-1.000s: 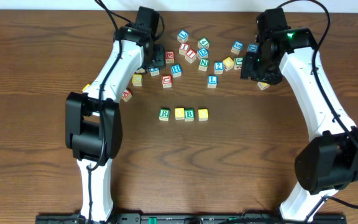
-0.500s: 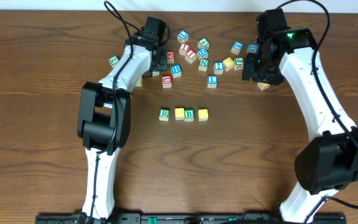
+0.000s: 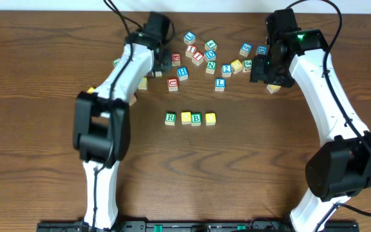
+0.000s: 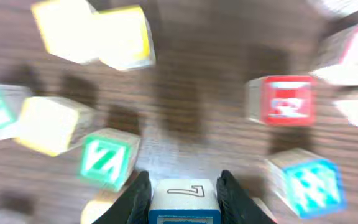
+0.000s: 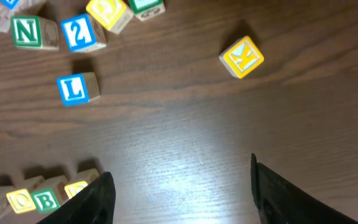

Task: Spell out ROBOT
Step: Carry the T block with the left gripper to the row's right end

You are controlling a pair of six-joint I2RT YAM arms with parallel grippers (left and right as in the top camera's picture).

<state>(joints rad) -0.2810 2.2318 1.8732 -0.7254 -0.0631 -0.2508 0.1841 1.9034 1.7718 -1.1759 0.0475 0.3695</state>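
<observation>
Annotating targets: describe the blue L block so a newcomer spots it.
On the table, find the row of four blocks at the centre, then the loose pile beyond it. The L block sits alone at the pile's near edge, just past the row's right end. Unlike the red block level with it, its top shows a blue L.

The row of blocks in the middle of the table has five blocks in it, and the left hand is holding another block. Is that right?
Not quite. The row has four blocks, not five, as the overhead view shows. The rest stands: the left hand is shut on another block, seen in the left wrist view.
</observation>
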